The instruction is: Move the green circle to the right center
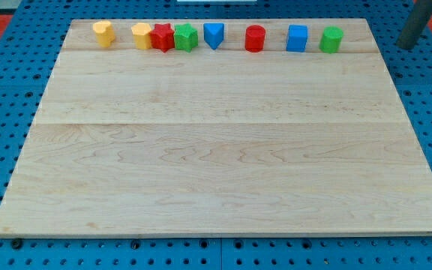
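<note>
The green circle [331,39] is a short green cylinder at the right end of a row of blocks along the board's top edge. My tip [406,46] is the lower end of a dark rod that enters at the view's top right. It is off the board's right edge, about a hundred pixels to the right of the green circle and not touching any block.
Left of the green circle, in a row: a blue cube [297,38], a red cylinder [255,37], a blue triangular block [214,34], a green star [185,37], a red star [162,37], two yellow blocks [141,34] [103,33]. Wooden board [223,150] lies on blue pegboard.
</note>
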You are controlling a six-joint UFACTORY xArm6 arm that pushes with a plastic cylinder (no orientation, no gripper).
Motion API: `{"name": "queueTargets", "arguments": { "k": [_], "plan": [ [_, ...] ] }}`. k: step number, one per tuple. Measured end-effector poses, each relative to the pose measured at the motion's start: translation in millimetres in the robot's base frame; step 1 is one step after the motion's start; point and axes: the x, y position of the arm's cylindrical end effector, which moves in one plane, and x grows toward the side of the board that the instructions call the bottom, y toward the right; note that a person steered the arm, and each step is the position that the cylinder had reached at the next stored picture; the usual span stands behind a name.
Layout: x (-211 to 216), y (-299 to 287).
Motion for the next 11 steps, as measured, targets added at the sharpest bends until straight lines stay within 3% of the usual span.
{"name": "queueTargets", "arguments": {
  "k": [2,3,4,6,8,9,11],
  "plan": [
    [-12.4,0.0],
    [-64.2,-35.6],
    [-74.4,-85.3],
    [-20.3,-142.8],
    [86.3,-131.9],
    [62.3,-106.5],
    [59.3,-191.6]
  ]
}}
